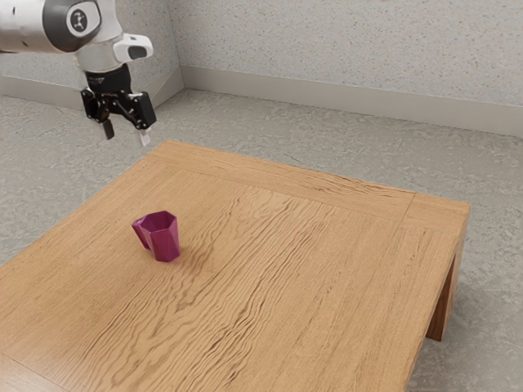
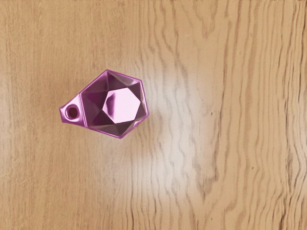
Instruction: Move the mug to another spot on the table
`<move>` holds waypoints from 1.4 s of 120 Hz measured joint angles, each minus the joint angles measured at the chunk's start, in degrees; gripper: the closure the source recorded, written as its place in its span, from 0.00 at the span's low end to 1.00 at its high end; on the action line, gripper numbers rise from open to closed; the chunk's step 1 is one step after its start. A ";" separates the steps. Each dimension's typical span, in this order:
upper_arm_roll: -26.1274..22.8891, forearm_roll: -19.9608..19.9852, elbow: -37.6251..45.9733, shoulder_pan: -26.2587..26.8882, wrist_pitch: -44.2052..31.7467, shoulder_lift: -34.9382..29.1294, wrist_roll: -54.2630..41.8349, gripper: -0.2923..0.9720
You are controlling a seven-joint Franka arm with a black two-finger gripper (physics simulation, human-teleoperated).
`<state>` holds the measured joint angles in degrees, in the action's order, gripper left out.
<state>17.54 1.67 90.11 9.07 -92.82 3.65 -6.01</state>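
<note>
Glossy magenta mug point(image 1: 159, 235), hexagonal and faceted, upright on the streaky-grained wooden table point(image 1: 310, 269) toward the exterior view's left, long axis vertical, mouth up, small ring handle point(image 1: 137, 230) pointing to that view's left, with the black gripper point(image 1: 126, 135) high up, well apart, fingers spread, empty.

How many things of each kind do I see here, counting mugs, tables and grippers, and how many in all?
Mug: 1
Table: 1
Gripper: 1
Total: 3
</note>
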 joint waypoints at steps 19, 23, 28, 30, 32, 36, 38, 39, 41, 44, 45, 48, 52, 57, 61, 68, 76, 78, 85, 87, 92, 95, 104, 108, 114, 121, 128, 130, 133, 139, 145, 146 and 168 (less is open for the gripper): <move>-0.21 -0.25 0.15 -0.16 -0.91 -0.31 0.74 0.24; -0.15 -0.31 0.24 -0.08 -1.19 -0.48 1.93 0.24; 0.11 -0.35 0.35 0.08 -1.46 -0.59 3.98 0.24; 0.29 -0.37 0.40 0.16 -1.55 -0.62 5.09 0.24; 0.45 -0.38 0.44 0.19 -1.60 -0.69 6.41 0.24; 0.70 -0.37 0.56 0.15 -1.70 -1.09 9.63 0.24; 0.80 -0.36 0.65 0.09 -1.75 -1.30 11.50 0.24; 0.86 -0.36 0.69 0.06 -1.78 -1.40 12.47 0.24; 0.96 -0.31 0.76 -0.03 -1.82 -1.55 14.52 0.24; 1.26 -0.22 0.84 -0.05 -1.93 -1.76 17.79 0.24; 1.39 -0.20 0.86 -0.04 -1.97 -1.83 18.89 0.24; 1.88 -0.13 1.02 0.12 -2.09 -2.13 22.33 0.24; 2.88 -0.10 1.71 0.65 -2.24 -2.58 26.87 0.24; 3.98 -0.12 3.74 1.14 -2.83 -3.18 32.27 0.24; 5.02 -0.13 5.76 1.66 -3.65 -3.63 36.33 0.24; 5.95 -0.15 9.54 1.67 -5.59 -4.39 42.91 0.24; 6.93 -0.15 13.27 1.43 -8.10 -5.14 49.70 0.24; 7.21 -0.14 13.97 1.34 -8.78 -5.24 51.28 0.24; 8.50 -0.06 16.41 1.10 -11.51 -5.42 56.49 0.24; 8.95 -0.02 17.35 1.08 -12.41 -5.55 57.89 0.24; 9.91 0.06 19.35 0.69 -14.56 -5.80 61.22 0.24; 10.26 0.09 20.39 0.16 -15.76 -5.92 63.11 0.24; 10.88 0.16 23.67 -1.78 -19.55 -6.19 68.34 0.24; 11.22 0.18 24.54 -2.34 -20.96 -6.32 70.45 0.24; 11.47 0.22 25.60 -2.99 -22.82 -6.51 73.42 0.24; 11.58 0.26 26.91 -3.11 -24.86 -6.63 76.59 0.24; 11.66 0.29 27.73 -2.56 -26.58 -6.49 79.47 0.24; 11.79 0.29 28.06 -2.23 -27.08 -6.42 80.24 0.24; 12.03 0.29 28.82 -1.71 -27.98 -6.34 81.36 0.24; 12.27 0.28 29.89 -0.99 -29.58 -6.21 83.46 0.24; 12.41 0.27 30.73 -0.60 -30.96 -6.03 85.40 0.24; 12.43 0.28 30.85 -0.56 -31.19 -6.00 85.71 0.24; 13.82 0.26 32.82 -0.15 -35.16 -5.24 91.21 0.24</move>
<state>31.36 1.93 122.93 8.92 -127.98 -1.59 85.19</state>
